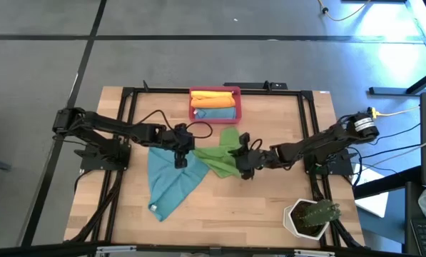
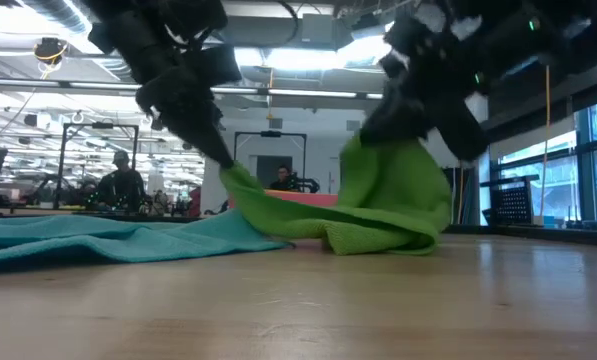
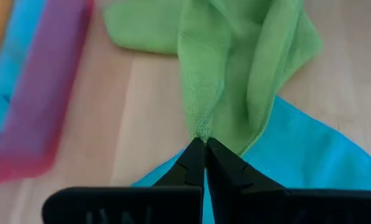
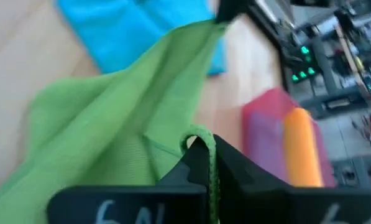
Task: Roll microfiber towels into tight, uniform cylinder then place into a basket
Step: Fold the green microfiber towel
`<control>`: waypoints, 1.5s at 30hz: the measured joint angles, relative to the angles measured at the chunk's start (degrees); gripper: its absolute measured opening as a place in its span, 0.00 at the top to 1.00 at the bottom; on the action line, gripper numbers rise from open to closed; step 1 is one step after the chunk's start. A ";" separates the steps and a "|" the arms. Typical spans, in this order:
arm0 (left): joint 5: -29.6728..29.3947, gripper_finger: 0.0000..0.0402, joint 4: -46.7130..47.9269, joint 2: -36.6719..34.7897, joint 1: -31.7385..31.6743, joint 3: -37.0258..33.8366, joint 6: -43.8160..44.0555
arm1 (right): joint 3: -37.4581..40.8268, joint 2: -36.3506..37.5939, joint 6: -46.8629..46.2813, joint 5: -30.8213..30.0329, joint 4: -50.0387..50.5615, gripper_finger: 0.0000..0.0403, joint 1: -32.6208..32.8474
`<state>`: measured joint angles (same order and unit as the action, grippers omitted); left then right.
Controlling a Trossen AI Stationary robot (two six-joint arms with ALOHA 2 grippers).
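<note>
Lying partly hidden under the green towel (image 1: pixel 218 153): one edge of the teal towel (image 1: pixel 168 178). Being cut off by the left wrist picture's edge: the basket (image 3: pixel 45 118), blurred, with its contents showing only as smeared orange and blue strips. Being blurred in the right wrist view: the orange roll (image 4: pixel 302 148) and the equipment behind it. Showing too small to tell in the low view: people (image 2: pixel 120 180) sitting in the room beyond the table.
</note>
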<state>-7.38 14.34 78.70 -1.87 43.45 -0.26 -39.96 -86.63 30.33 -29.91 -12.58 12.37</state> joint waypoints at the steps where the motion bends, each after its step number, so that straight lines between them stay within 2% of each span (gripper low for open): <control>1: -0.34 1.00 0.62 -0.05 -0.02 0.76 -0.31 | -0.92 1.12 -1.31 -0.74 1.94 0.98 -0.05; 6: -3.43 1.00 4.84 -0.11 -0.02 6.81 -3.93 | -3.27 8.67 -3.26 -3.57 8.95 0.99 0.01; 11: -10.92 1.00 12.37 -0.11 0.07 16.77 -9.21 | -3.75 19.11 -2.90 -9.54 11.74 0.99 0.28; 16: -17.80 1.00 19.08 -0.11 0.02 29.00 -15.85 | -3.83 31.02 -2.75 -11.65 11.91 1.00 0.23; 20: -22.45 1.00 22.85 -0.11 0.02 38.61 -20.50 | -3.83 39.60 -2.23 -15.58 11.65 1.00 0.21; 26: -26.51 1.00 27.01 -0.14 -0.83 48.63 -25.28 | -3.83 48.79 -1.34 -17.18 11.54 1.00 0.19; 32: -25.18 1.00 27.28 -0.08 -4.18 50.88 -27.56 | -4.71 52.19 0.18 -16.75 11.78 1.00 0.21; 43: -21.61 1.00 29.14 -0.07 -9.04 49.80 -27.15 | -5.52 52.30 1.45 -17.20 12.98 1.00 0.19; 45: -19.18 1.00 29.17 -0.07 -9.42 49.80 -26.25 | -5.52 52.26 0.31 -17.13 13.13 1.00 0.19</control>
<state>-26.56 43.51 78.63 -11.29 93.25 -26.51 -45.47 -34.36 30.63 -47.04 0.55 12.56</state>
